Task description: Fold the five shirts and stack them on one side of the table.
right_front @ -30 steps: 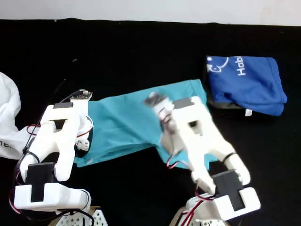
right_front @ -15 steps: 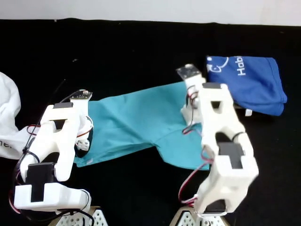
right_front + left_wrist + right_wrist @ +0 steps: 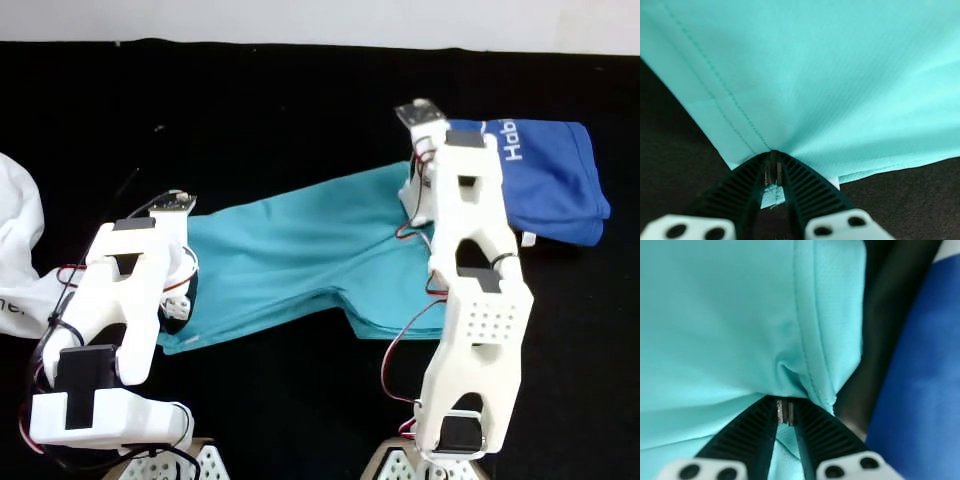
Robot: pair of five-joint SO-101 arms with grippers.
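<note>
You have the left hand and right hand each clamped on an edge of the teal shirt stretched mid-table, with the blue shirt folded beside the right hand and the white shirt unfolded, so most folding likely remains.

Matt, finely knit teal cloth shirt; ribbed black plastic left end effector; smooth white plastic arms.

Open table beyond the teal shirt; blue shirt crowds its right end
</note>
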